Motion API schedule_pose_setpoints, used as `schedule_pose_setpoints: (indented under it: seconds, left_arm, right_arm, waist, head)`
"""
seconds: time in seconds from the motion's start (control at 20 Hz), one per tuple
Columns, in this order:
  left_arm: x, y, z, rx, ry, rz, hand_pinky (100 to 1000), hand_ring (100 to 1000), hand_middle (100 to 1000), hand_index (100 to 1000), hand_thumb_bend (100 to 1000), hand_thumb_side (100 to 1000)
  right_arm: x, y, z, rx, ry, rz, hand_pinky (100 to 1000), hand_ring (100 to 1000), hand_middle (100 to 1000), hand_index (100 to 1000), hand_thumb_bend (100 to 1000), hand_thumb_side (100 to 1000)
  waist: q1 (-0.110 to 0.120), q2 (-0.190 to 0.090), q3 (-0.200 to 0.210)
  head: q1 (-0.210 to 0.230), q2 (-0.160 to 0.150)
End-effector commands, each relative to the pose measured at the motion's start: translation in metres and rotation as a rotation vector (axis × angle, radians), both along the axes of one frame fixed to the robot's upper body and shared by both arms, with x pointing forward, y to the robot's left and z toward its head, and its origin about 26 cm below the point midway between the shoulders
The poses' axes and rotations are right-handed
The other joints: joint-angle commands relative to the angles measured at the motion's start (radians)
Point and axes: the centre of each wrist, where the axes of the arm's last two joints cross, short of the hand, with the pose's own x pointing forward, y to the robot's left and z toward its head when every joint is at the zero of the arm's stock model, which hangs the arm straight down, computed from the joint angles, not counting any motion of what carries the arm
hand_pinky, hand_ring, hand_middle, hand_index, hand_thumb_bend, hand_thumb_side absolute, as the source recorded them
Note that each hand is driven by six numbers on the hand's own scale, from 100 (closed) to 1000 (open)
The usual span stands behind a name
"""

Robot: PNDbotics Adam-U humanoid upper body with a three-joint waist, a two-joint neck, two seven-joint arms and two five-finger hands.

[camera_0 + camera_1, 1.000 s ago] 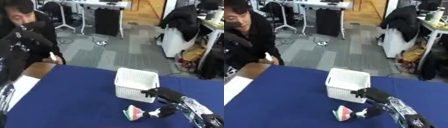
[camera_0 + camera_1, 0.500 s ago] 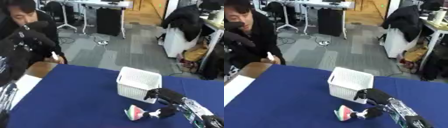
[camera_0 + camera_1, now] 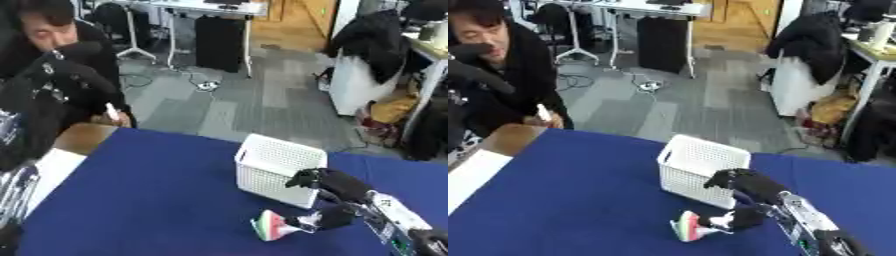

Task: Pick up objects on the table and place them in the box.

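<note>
Left eye view: right hand [image 3: 331, 200] low over the blue desk [image 3: 140, 200], fingers arched, thumb reaching to the wedge [image 3: 273, 225] (red, white and green, like a melon slice). The wedge lies on the desk just in front of the white box [image 3: 278, 170], near its middle. Over the last second the hand has stayed beside the wedge; the whole scene slid, so the head moved. Closure on the wedge: cannot tell.

Right eye view: same layout; wedge [image 3: 687, 227] at the thumb tip, not lifted. Left hand seen at the upper left. Judgement: grasp under way, pick not done, box short lift away.
</note>
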Motion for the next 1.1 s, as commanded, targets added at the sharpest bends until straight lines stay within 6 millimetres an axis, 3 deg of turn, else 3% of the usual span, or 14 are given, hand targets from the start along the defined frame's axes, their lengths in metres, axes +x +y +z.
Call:
schedule_pose_setpoints:
  seconds: [0.05, 0.25, 0.6, 0.85, 1.1]
  left_arm:
    - [-0.002, 0.001, 0.010, 0.013, -0.029, -0.002, 638, 635, 780, 715, 182, 975]
    - [-0.002, 0.000, 0.010, 0.012, -0.029, -0.004, 639, 635, 780, 715, 183, 975]
    - [-0.002, 0.001, 0.009, 0.016, -0.025, -0.002, 638, 636, 780, 714, 182, 975]
    - [-0.002, 0.001, 0.009, 0.019, -0.027, -0.004, 639, 636, 780, 715, 181, 976]
    - [-0.001, 0.000, 0.010, 0.017, -0.029, -0.007, 639, 637, 781, 715, 182, 976]
  right_arm:
    - [0.001, -0.001, 0.011, -0.004, 0.001, 0.004, 790, 692, 743, 1000, 616, 1000]
    - [-0.001, 0.002, 0.006, 0.003, 0.058, 0.015, 787, 692, 746, 1000, 606, 1000]
    - [-0.006, -0.001, 0.020, -0.023, 0.020, 0.015, 768, 691, 743, 1000, 600, 1000]
    - [-0.006, 0.000, 0.008, -0.030, 0.118, -0.004, 690, 655, 752, 1000, 599, 1000]
    - [-0.005, 0.000, -0.005, -0.025, 0.161, -0.025, 672, 649, 754, 1000, 599, 1000]
  waist:
    - [0.005, -0.013, 0.000]
    - [0.004, -0.013, 0.002]
    - [0.003, -0.015, 0.000]
    - [0.004, -0.014, 0.000]
    - [0.004, -0.012, 0.002]
  head:
    - [0.005, -0.003]
    - [0.009, -0.002]
    - [0.017, -0.010]
    - [0.018, -0.012]
    - [0.016, -0.013]
